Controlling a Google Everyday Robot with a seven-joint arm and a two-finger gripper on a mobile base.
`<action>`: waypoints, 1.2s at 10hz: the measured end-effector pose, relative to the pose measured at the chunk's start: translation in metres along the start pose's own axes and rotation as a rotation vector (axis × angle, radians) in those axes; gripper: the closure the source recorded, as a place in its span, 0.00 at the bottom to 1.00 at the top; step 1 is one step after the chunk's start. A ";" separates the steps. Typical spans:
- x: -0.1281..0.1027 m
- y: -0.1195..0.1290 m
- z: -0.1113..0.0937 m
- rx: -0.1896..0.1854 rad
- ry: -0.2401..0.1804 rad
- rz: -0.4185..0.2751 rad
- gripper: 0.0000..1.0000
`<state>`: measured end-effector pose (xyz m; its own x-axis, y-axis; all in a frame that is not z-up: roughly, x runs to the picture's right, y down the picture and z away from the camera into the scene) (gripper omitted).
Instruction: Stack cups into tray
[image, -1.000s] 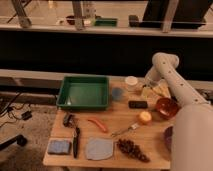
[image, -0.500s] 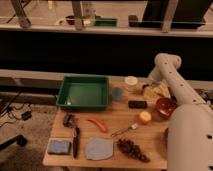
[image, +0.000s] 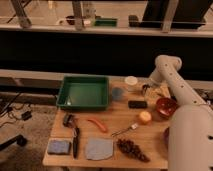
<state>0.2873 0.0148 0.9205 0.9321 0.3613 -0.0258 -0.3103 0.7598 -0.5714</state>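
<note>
Arm (image: 173, 84): bent up from the lower right, elbow folded right of centre, wrist tipped down.
Hand (image: 146, 89): left released, nothing gripped, just right of the cream cup (image: 131, 82).
Grey-blue cup (image: 118, 93): parked on the desk (image: 115, 115), beside the tray (image: 83, 106) at centre-left.

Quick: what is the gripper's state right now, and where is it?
Gripper: open, holding nothing, just right of the cream-white cup.

Wooden table (image: 150, 125) holds green tray (image: 82, 106), cups (image: 118, 93), red bowl (image: 165, 106), fork (image: 126, 130), perhaps grapes (image: 132, 149); pincer (image: 146, 89) hovers over its far edge.
</note>
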 end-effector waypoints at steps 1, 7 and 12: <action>-0.001 -0.001 0.002 -0.003 -0.010 0.001 0.20; 0.008 0.002 0.012 -0.056 -0.071 0.044 0.20; 0.007 0.003 0.013 -0.058 -0.073 0.034 0.20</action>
<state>0.2908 0.0264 0.9291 0.9044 0.4264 0.0124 -0.3284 0.7144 -0.6179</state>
